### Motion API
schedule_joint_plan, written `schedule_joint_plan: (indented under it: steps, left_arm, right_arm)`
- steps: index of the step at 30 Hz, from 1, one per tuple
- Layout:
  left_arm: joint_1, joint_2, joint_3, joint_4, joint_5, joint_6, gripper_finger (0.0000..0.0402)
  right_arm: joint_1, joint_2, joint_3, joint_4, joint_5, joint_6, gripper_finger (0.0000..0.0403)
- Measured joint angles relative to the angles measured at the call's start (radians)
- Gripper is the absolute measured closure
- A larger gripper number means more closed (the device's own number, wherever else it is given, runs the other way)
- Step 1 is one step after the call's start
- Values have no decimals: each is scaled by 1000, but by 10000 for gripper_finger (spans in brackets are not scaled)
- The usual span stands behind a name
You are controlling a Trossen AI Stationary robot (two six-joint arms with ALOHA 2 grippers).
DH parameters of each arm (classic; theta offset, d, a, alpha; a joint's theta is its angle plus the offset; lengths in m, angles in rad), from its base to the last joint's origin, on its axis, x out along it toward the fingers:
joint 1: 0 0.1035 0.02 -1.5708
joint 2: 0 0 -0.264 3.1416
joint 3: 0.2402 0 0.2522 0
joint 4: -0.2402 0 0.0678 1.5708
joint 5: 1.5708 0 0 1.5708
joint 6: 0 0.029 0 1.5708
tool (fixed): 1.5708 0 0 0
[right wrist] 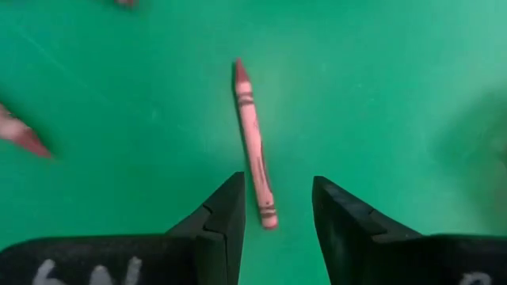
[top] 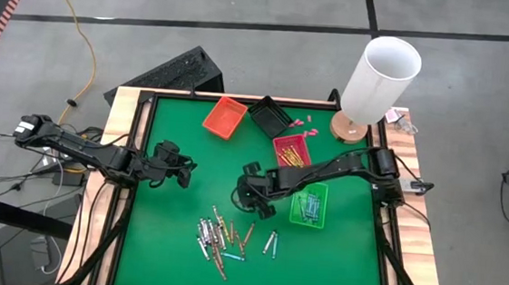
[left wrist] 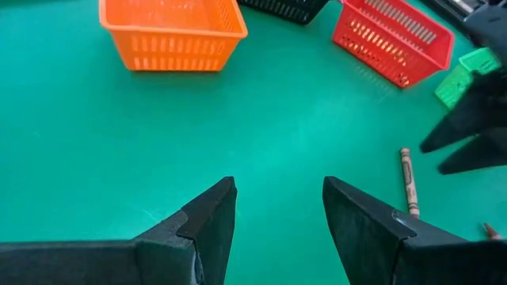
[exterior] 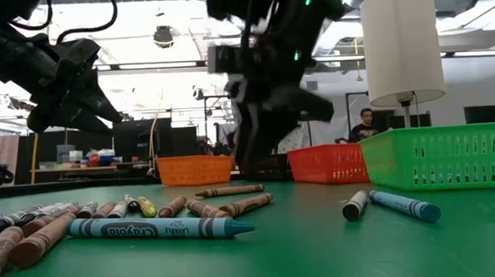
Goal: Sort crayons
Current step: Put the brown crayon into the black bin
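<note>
Directly beneath the right pincer, fingers spread: a brown-red crayon on the mat.

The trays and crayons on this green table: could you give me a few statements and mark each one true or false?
1. The orange tray holds crayons. False: it looks empty.
2. The green tray holds blue crayons. True.
3. The right gripper is shut on a crayon. False: its jaws are open over a reddish crayon lying on the mat.
4. A loose pile of crayons lies on the mat. True.
5. The left gripper is open. True.
</note>
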Motion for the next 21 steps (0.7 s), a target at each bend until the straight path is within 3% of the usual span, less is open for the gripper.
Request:
schedule_joint_plan:
  steps: [10,15,21]
  left_arm:
    - [0,0,0,-2,0,-4,221]
    - [0,0,0,-2,0,-5,221]
    - [0,0,0,-6,0,-8,221]
  right_arm:
    - [-38,22,0,10,-76,-38,260]
    - [-63,32,1,17,-180,-35,262]
    - [-66,69,2,30,-198,-35,262]
